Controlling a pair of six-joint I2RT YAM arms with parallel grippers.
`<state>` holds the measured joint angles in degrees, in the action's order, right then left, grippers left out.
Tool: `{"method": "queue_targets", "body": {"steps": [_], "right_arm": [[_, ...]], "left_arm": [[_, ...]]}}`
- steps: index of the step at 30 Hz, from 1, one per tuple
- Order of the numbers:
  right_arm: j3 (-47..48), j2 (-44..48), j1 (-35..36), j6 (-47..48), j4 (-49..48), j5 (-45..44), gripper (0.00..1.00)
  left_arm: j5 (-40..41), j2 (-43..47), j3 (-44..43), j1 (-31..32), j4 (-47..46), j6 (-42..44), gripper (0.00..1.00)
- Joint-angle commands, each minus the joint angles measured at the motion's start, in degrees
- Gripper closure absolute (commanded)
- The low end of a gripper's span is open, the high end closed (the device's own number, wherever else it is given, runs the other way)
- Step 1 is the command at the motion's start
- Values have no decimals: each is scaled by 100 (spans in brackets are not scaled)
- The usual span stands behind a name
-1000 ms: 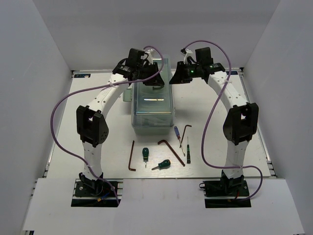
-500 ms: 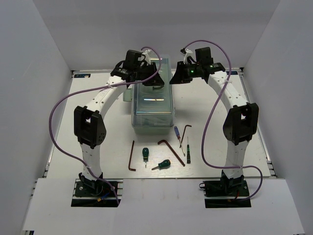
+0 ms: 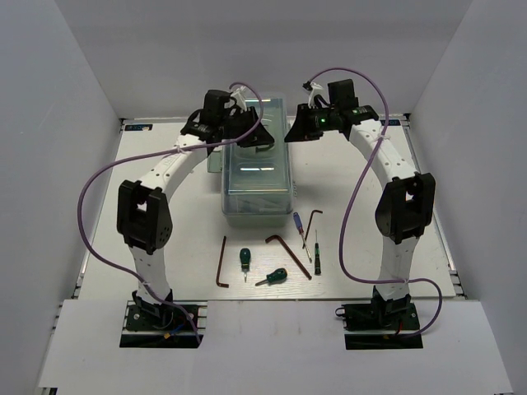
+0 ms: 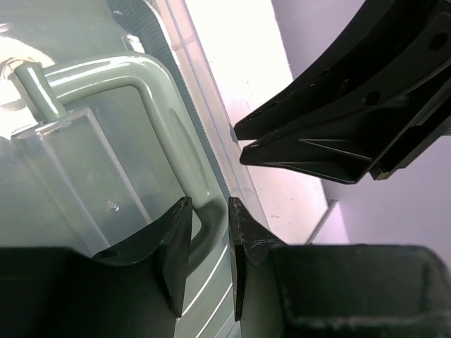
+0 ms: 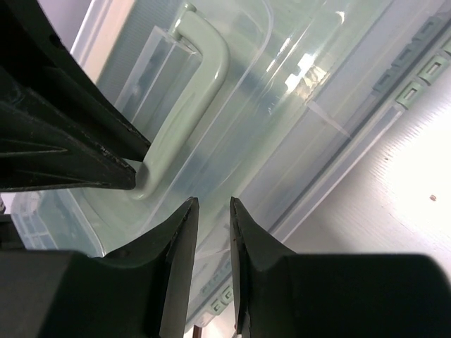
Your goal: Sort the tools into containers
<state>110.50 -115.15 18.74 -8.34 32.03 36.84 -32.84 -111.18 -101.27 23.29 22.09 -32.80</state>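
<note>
Closed toolbox [image 3: 258,177] mid-table; both arms arched over its far end; tools [image 3: 272,251] scattered just beside near end.

The left gripper hides part of the toolbox's [image 3: 258,177] lid from above; the handle [image 4: 151,120] is cut off in the left wrist view.
</note>
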Motion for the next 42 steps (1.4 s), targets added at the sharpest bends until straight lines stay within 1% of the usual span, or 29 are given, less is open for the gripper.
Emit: {"method": "queue_targets", "body": {"steps": [1,6,11,18,22,27,31,34,35,38,39,42], "right_arm": [[-46,-227,560,-19,506,711,71],[-28,-218,578,-1,515,710,71],[-20,-218,587,-1,515,702,71],[-28,-218,604,8,523,719,71],[-20,-218,648,8,532,711,71],[-28,-201,622,43,550,719,71],[-2,-209,648,87,585,693,64],[-11,-165,622,122,603,606,62],[7,-122,596,183,611,562,58],[33,19,561,262,603,193,55],[33,106,560,280,585,-52,53],[-80,413,516,385,278,-632,52]], "left_arm": [[-1365,272,466,352,-898,-596,64],[-1655,483,951,229,-1793,-1132,64],[-1778,596,1215,176,-2243,-1379,64],[-2077,711,1645,0,-3139,-2062,64],[-2200,834,2014,-166,-4034,-2528,64],[-2306,957,2436,-290,-4669,-2960,64],[-2306,1010,2648,-421,-5073,-3259,64],[-2306,1010,2789,-483,-5135,-3259,64],[-2306,1010,2849,-483,-5196,-3312,64],[-2306,1010,2912,-536,-5197,-3312,64],[-2306,1010,2912,-536,-5197,-3312,64],[-2306,1010,2964,-589,-5250,-3312,64]]}}
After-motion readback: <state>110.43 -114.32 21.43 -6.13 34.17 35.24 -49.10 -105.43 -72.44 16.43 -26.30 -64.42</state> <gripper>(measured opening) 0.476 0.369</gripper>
